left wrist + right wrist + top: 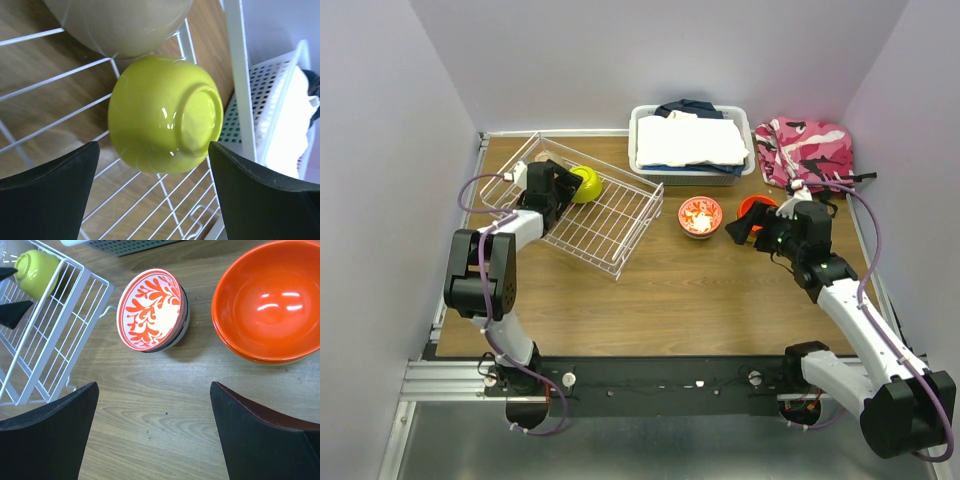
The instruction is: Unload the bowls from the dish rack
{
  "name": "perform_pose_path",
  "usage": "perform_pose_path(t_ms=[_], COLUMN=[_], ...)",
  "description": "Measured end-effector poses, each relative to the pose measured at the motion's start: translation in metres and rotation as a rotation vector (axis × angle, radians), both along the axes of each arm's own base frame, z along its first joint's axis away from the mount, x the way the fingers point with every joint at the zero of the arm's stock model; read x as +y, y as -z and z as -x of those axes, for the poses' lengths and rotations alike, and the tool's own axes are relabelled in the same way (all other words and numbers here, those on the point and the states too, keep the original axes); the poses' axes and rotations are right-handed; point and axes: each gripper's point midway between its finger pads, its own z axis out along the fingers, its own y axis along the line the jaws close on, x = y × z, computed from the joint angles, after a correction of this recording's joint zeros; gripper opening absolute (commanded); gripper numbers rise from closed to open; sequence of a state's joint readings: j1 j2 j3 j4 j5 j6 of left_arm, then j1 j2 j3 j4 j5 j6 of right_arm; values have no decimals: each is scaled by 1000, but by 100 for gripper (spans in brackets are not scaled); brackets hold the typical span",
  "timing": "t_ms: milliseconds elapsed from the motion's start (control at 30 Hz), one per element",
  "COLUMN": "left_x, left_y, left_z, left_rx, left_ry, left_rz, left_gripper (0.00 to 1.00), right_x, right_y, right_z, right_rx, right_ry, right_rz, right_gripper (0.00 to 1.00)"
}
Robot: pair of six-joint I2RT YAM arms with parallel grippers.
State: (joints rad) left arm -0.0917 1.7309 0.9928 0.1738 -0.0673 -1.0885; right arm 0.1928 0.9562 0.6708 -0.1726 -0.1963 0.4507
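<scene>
centred ahead of my left fingers, an upturned bowl lies in the dish rack, a second bowl beyond it. ahead of my right fingers on the table: stacked bowls leftward, stacked bowls rightward.

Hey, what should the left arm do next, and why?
Probably ease the left hand forward until its fingers straddle the lime bowl, then close. The bowl sits in the rack, base toward the hand, centred ahead of the open fingers and untouched.
</scene>
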Motion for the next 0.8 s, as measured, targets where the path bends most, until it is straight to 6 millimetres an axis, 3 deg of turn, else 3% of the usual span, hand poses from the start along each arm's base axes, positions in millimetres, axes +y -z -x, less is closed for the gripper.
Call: perform_pose_path(t_ms=[367,800], left_x=[-6,-10], left_y=[-4,4], left_z=[-24,-24], left_rx=[-92,-64], left_ry=[-27,-28], left_rz=[112,134], left_gripper=[99,99], right_x=[1,1], right_y=[1,2], right_z=[0,-1], right_rx=[-7,-7], right_ry=[-8,-9], right_rz=[6,8], right_gripper=[100,100])
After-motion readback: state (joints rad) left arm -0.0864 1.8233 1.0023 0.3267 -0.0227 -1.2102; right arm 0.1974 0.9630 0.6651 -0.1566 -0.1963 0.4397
